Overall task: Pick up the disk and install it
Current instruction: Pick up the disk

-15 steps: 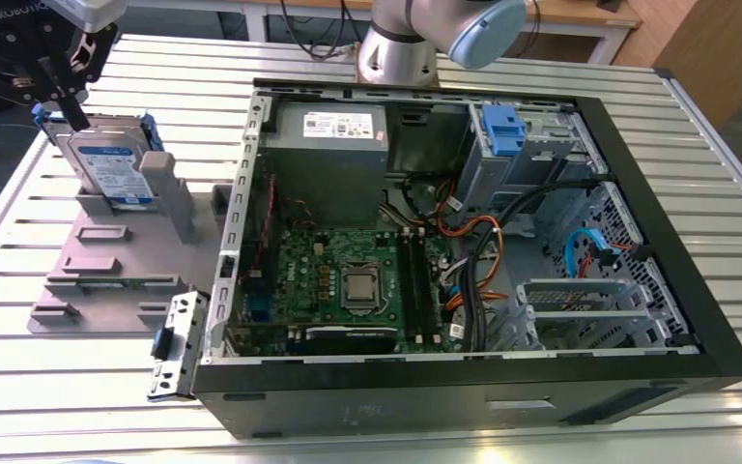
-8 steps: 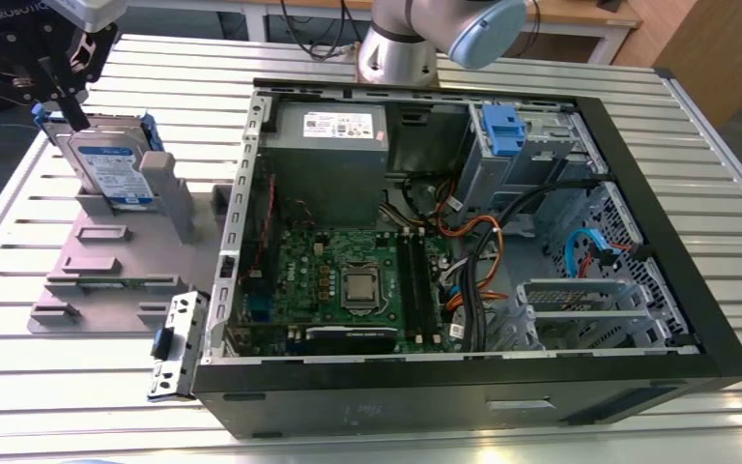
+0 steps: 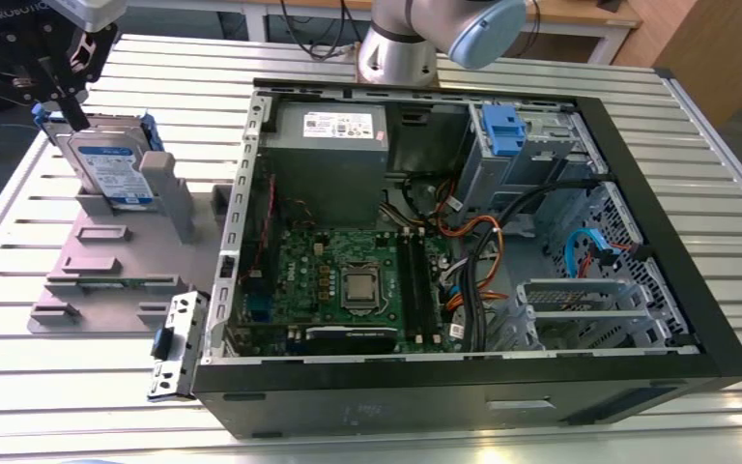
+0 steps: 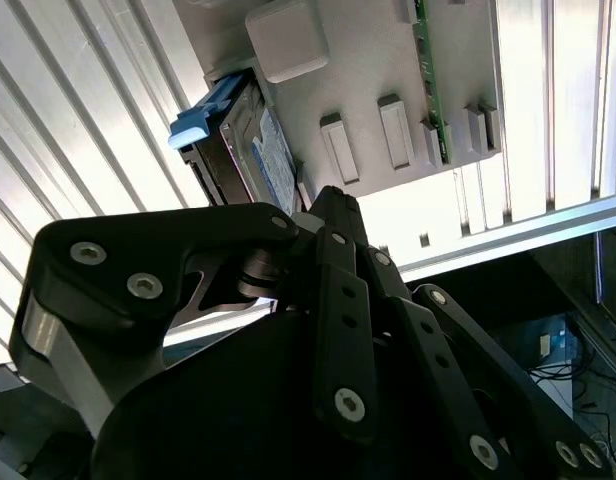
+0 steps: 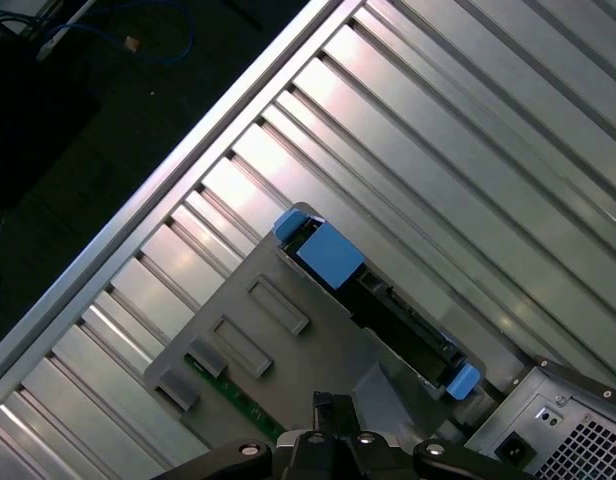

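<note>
Almost upright on its short edge, the disk [image 3: 109, 166] stood in a slot of a grey holder [image 3: 113, 263] on the slatted metal worktop [image 3: 88, 387], towards the exterior view's left. Its white-and-blue label faced outward, with blue rails [image 3: 147, 130] framing it. In the first wrist view the disk [image 5: 400, 312] appeared edge-on, dark between blue end pieces, at the rim of the holder [image 5: 308, 345]. In the second wrist view the disk [image 4: 256, 150] stood against the holder [image 4: 368, 60].

The black claw [image 3: 70, 112] hung just beside the disk, on its label side, its tip down at the disk's top edge on the side away from the computer. Whether it touched the disk could not be told. The claw was pressed together. In both wrist views the claw [image 4: 330, 205] [image 5: 326, 405] sat just beside the disk.

Beside the holder, on the exterior view's right, lay an open black computer case [image 3: 474, 398] with a green circuit board [image 3: 345, 280] inside. The arm [image 3: 436, 34] rose beyond the case.
</note>
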Robot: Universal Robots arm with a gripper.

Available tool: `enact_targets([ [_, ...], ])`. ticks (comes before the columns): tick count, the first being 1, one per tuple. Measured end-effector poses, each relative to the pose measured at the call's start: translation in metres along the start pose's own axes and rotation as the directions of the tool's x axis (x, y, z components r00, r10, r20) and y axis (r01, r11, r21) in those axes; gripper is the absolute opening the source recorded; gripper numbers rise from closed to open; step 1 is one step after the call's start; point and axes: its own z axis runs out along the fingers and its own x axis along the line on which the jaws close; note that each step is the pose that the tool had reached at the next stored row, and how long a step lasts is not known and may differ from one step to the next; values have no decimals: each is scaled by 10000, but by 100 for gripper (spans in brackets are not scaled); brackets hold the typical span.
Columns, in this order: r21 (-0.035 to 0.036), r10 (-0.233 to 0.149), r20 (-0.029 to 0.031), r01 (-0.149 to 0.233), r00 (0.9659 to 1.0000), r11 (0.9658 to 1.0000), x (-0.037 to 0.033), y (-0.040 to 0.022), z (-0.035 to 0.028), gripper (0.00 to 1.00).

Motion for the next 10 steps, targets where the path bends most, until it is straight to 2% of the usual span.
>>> enact_targets([
  [10, 1, -54, 0, 54, 10000, 10000, 0, 0, 0, 11],
])
